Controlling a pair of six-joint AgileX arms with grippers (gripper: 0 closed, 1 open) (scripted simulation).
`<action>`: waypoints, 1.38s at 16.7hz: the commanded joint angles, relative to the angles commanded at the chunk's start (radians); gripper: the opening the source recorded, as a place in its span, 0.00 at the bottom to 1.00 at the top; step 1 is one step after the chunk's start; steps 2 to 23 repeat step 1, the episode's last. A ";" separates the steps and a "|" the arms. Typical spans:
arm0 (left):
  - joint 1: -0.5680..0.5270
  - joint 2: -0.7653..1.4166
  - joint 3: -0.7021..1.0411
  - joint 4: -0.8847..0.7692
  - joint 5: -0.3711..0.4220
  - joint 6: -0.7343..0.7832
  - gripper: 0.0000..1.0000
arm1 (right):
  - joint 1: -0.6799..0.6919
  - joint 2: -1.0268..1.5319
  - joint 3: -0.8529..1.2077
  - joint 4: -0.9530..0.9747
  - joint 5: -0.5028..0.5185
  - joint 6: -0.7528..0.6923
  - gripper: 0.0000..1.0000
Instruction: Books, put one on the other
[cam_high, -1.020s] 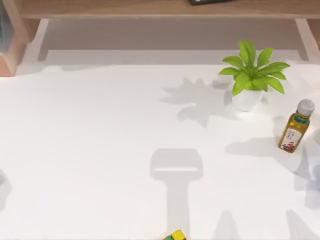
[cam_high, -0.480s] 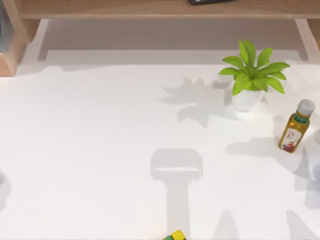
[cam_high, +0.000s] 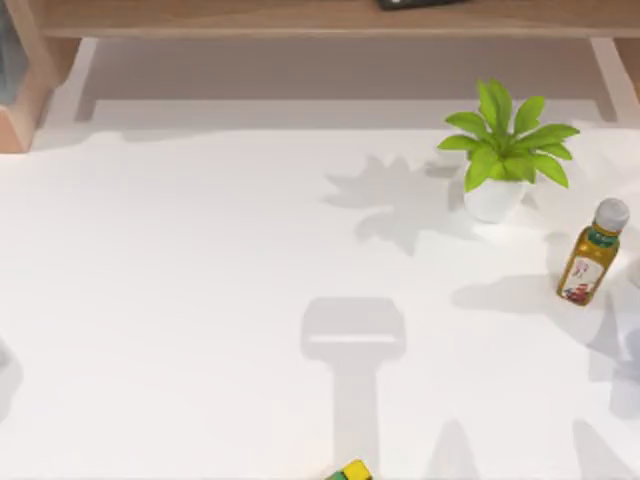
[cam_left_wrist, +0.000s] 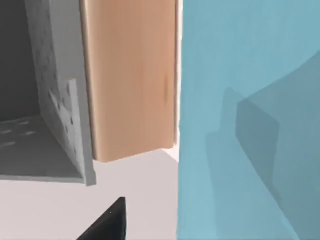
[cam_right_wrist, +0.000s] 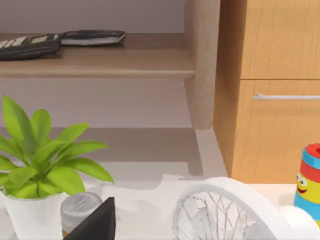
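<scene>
**White worktop, both arms at its outer edges**

The white worktop carries a potted plant at far right, with a yellow-brown bottle nearer and further right, well apart from a small yellow-and-green block at the near edge. A wooden shelf runs along the far side.

The left gripper shows as a dark tip in the left wrist view. It is close to a tall pale-blue slab, which stands upright beside a wooden panel and a grey compartment. How wide this gripper stands cannot be told.

The right gripper shows as a dark tip in the right wrist view, near the plant and the bottle's grey cap. Its opening cannot be told either. Beside it is a white wire-grilled object. Further right, a colourful toy stands before a wooden cabinet.

As for the books, a thin dark flat item lies on the shelf next to a keypad device. It may be a book, but that cannot be told for sure.
</scene>
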 joint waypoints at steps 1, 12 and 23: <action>0.000 0.000 0.000 0.000 0.000 0.000 1.00 | 0.000 0.000 0.000 0.000 0.000 0.000 1.00; 0.000 0.000 0.000 0.000 0.000 0.000 1.00 | 0.000 0.000 0.000 0.000 0.000 0.000 1.00; 0.000 0.000 0.000 0.000 0.000 0.000 1.00 | 0.000 0.000 0.000 0.000 0.000 0.000 1.00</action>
